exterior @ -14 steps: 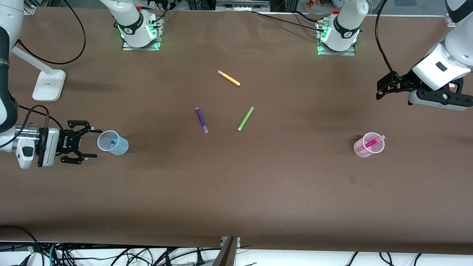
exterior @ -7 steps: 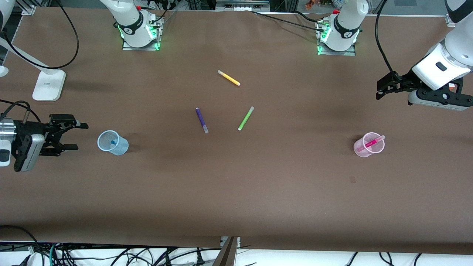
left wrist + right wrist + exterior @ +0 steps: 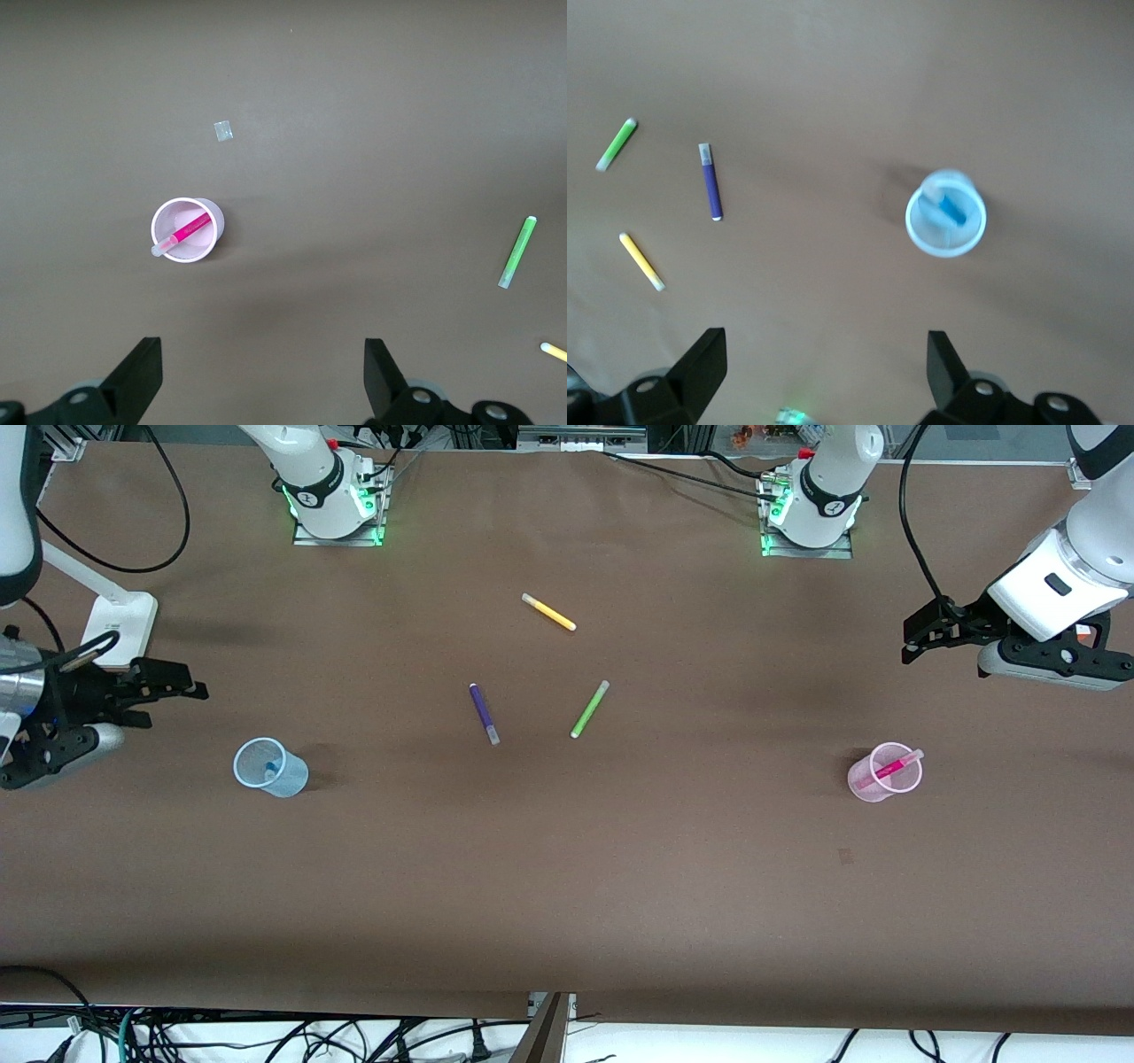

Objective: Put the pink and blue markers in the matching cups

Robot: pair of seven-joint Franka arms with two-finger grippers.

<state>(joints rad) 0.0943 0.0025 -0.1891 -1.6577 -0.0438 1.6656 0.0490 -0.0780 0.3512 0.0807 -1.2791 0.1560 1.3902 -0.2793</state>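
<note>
The pale pink cup (image 3: 884, 772) stands toward the left arm's end of the table with the pink marker (image 3: 893, 766) leaning inside it; both show in the left wrist view (image 3: 185, 231). The pale blue cup (image 3: 269, 766) stands toward the right arm's end with the blue marker (image 3: 270, 764) inside; the right wrist view shows the cup (image 3: 946, 225) and marker (image 3: 950, 209). My left gripper (image 3: 917, 638) is open and empty, up in the air above the table's end. My right gripper (image 3: 173, 687) is open and empty, raised near the blue cup.
A dark purple marker (image 3: 484, 713), a lime-green marker (image 3: 589, 708) and a yellow marker (image 3: 548, 612) lie loose mid-table. A white lamp base (image 3: 117, 631) stands near my right gripper. A small pale tag (image 3: 223, 131) lies on the cloth near the pink cup.
My right gripper has drawn back from the blue cup, rising toward the table's end and turning. The blue marker stays in the cup. The left arm has not moved.
</note>
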